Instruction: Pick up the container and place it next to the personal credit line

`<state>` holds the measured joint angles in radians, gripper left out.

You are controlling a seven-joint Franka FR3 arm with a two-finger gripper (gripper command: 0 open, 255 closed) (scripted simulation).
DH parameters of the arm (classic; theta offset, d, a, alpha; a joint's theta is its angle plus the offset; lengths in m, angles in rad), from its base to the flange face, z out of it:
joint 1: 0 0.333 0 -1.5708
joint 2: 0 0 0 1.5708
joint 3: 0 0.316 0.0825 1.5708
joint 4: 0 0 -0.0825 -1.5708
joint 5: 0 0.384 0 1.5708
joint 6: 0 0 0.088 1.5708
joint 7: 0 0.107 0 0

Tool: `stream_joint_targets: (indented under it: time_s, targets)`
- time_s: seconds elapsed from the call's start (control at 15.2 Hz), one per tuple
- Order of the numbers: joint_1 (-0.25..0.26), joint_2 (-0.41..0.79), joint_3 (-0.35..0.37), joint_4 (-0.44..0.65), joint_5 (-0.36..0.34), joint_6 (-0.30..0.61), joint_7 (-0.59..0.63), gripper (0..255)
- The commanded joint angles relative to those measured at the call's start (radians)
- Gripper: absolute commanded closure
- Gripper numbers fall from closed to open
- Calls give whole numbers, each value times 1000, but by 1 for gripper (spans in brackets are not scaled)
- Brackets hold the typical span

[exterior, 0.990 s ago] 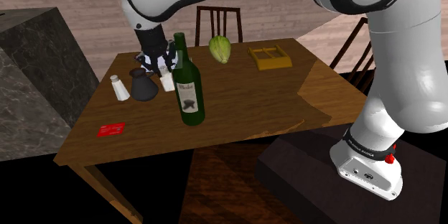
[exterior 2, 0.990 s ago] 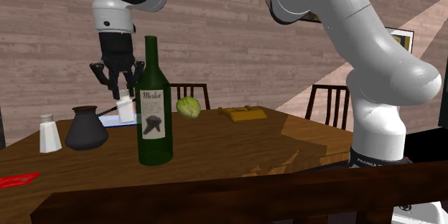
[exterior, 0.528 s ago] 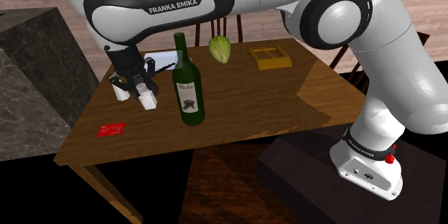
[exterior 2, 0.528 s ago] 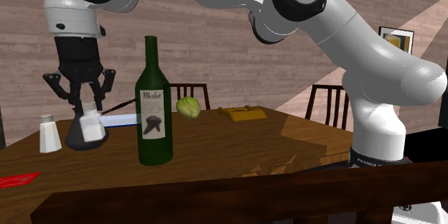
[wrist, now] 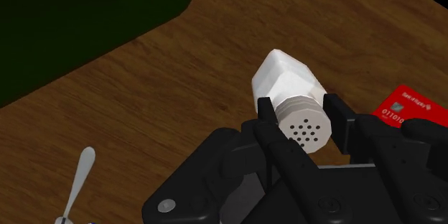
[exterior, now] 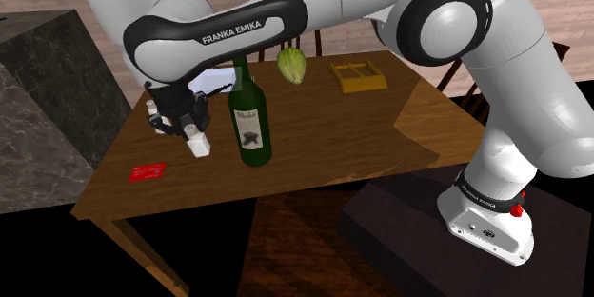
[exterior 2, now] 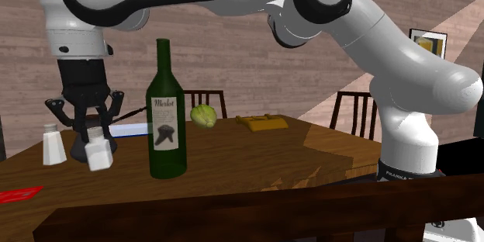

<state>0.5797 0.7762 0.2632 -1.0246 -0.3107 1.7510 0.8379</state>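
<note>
Pointing base-down, slightly tilted: white shaker point(wrist: 286, 80) clasped by gripper point(wrist: 301, 110).

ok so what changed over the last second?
The end effector, shut on the white shaker throughout, carried it from behind the green bottle down and toward the shoulder view's left, closer to the red card. Bottle, card and second shaker stayed put.

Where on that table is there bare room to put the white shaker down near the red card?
Bare wood lies between the card and the bottle, along the near edge. A wider free patch runs from the bottle to the tray. It is crowded past the claw and its shaker: a pot and a second shaker stand there.
</note>
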Motion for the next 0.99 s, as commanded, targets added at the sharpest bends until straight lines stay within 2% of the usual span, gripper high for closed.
stream_joint_targets:
  time_s: [0.0,0.59,0.66,0.92]
  targets:
    - [-1,5,-1,-19,-2,23,5,255]
    - [-3,6,-1,-34,-3,39,8,255]
    - [-3,6,-1,-34,-3,39,8,0]
    - [-3,6,-1,-34,-3,39,8,0]
